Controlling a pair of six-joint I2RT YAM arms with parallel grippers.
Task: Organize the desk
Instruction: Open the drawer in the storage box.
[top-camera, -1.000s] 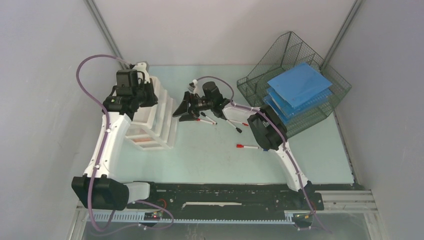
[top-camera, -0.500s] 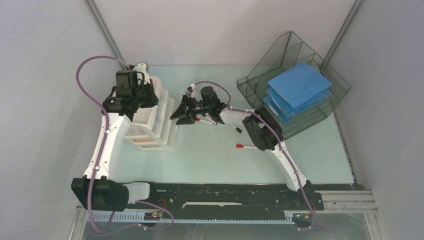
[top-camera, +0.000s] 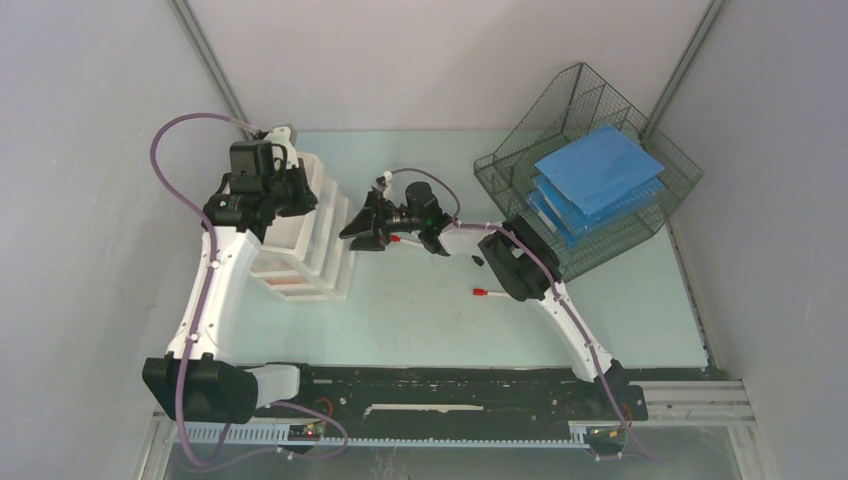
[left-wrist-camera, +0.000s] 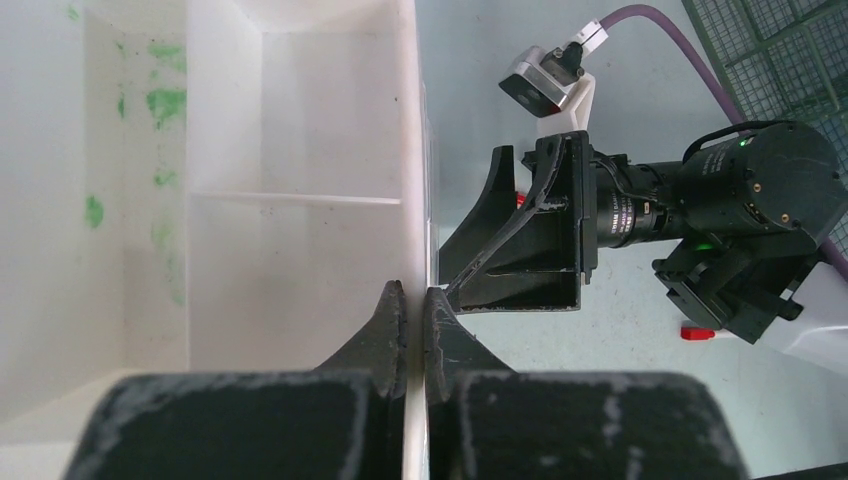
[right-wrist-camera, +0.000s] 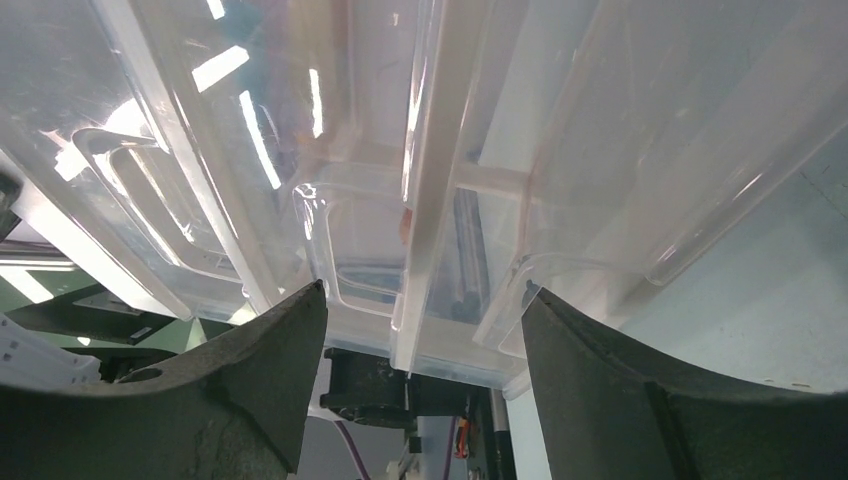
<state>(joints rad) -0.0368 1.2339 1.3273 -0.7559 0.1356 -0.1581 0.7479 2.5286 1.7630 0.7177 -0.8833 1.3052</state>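
The pale green desk (top-camera: 420, 320) carries a white drawer unit (top-camera: 310, 255) at the left, with its drawers pulled out in steps. My left gripper (top-camera: 300, 192) is on top of the unit. In the left wrist view the left gripper (left-wrist-camera: 413, 300) is shut on the thin white wall (left-wrist-camera: 411, 150) of an empty drawer. My right gripper (top-camera: 358, 222) hangs open just right of the unit, facing it. In the right wrist view the clear drawer fronts (right-wrist-camera: 400, 200) fill the frame, close before the open right gripper (right-wrist-camera: 425, 292), and nothing sits between the fingers.
A red-capped pen (top-camera: 495, 293) lies on the desk under the right forearm, and another pen's dark tip (top-camera: 477, 260) shows beside it. A dark wire-mesh tray (top-camera: 520, 165) holding blue folders (top-camera: 598, 170) stands at the back right. Grey walls close in the sides.
My right gripper has turned a little, and the forearm now covers more of the pens. The left gripper has stayed shut on the drawer wall.
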